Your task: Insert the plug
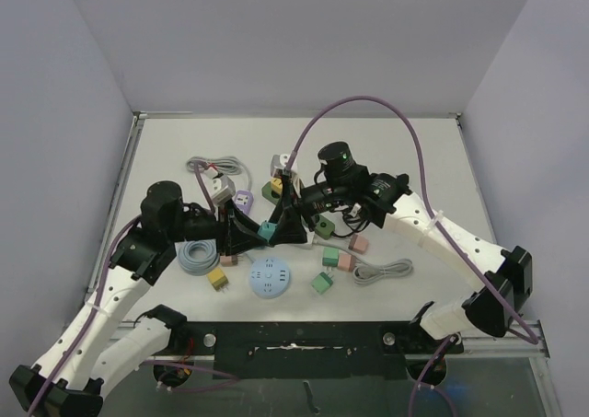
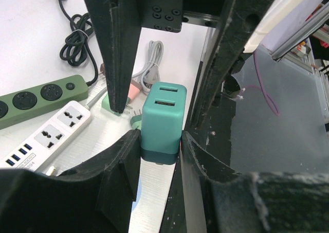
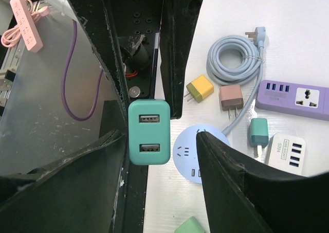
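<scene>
We find the left gripper [image 2: 160, 153] clamped on the teal charger [image 2: 162, 114], just beyond the round blue socket hub [image 1: 270, 277]. The right gripper [image 3: 160, 140] stands wide, straddling the charger there.

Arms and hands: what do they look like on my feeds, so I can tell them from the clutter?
The left arm and right arm have white shells with black joints, and a purple cable runs along each. The left hand and right hand are black, with long tapering fingers scuffed white along the edges.
</scene>
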Controlling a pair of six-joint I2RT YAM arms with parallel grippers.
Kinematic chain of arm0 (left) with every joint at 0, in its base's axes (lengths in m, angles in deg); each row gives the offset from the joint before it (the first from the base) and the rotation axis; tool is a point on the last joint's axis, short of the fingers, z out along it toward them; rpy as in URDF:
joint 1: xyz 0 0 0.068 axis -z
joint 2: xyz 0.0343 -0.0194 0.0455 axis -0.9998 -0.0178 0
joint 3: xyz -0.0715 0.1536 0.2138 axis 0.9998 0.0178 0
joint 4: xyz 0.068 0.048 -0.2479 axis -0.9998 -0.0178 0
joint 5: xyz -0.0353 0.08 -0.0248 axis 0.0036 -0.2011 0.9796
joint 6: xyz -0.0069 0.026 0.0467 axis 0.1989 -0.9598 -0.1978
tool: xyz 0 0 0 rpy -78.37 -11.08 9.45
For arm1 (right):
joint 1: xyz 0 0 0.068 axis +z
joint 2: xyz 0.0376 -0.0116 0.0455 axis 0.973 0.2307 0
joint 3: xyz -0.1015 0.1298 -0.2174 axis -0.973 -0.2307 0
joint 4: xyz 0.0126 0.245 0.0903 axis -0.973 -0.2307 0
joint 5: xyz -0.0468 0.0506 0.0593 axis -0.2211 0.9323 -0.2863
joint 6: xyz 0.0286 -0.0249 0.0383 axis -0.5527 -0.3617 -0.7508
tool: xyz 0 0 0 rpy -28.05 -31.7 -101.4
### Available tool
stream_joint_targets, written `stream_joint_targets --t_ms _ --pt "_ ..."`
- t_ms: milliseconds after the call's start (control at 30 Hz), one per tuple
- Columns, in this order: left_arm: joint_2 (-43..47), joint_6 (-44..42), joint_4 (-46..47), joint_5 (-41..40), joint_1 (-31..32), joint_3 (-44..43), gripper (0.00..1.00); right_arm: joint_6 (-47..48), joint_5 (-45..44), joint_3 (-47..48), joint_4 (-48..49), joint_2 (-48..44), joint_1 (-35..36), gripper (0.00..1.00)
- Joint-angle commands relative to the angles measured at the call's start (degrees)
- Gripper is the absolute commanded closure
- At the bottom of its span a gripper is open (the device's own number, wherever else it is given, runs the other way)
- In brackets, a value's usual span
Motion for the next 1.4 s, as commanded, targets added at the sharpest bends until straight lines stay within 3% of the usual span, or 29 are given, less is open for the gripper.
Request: stream_joint_targets --t_ms 0,300,400,433,500,600,667,767,867,1000,1367 --pt "0.0 -2.78 -0.82 2.44 -0.27 -2.78 0.96 2.7 1.9 4.1 -1.45 1.77 -0.25 0.49" --pt "-1.83 -2.54 -2.0 1.15 -0.27 -3.01 0.96 7.08 3.67 8.23 -7.19 7.01 0.43 0.73" --pt "-1.84 -2.06 -2.18 -0.18 -0.27 -2.96 0.93 7.95 3.51 8.53 -8.19 7.92 0.45 0.88" --pt "-1.84 -2.01 -2.37 -0.91 -0.27 -2.96 0.87 7.98 2.55 8.5 -8.08 7.93 0.33 0.93" --pt "-1.47 -1.53 -2.55 -3.31 -0.27 -2.69 0.64 6.37 -0.64 7.39 -5.53 7.05 -0.39 0.99" --pt "0.63 -0.06 -2.24 -10.62 -0.27 -0.96 0.43 2.74 -7.82 2.64 1.58 3.55 -2.54 1.0" --pt "2.74 1.91 -1.8 -19.32 -0.27 1.22 0.36 1.14 -12.45 -2.06 6.65 0.66 -4.43 1.0" --pt "6.41 7.67 -0.97 -37.39 -0.35 5.16 0.33 -0.09 -19.08 -8.48 12.64 -2.4 -7.43 1.0" --pt "10.1 13.89 -1.86 -48.81 -0.31 8.43 0.33 -1.68 -24.16 -11.73 15.15 -1.97 -10.11 1.0" --pt "14.91 17.33 -3.62 -52.83 -0.36 10.99 0.33 -3.7 -30.36 -9.67 13.36 4.59 -11.94 1.0" --pt "22.12 18.13 -4.98 -54.83 -0.27 13.49 0.33 -3.99 -33.69 -4.36 19.73 19.41 -12.64 1.0"
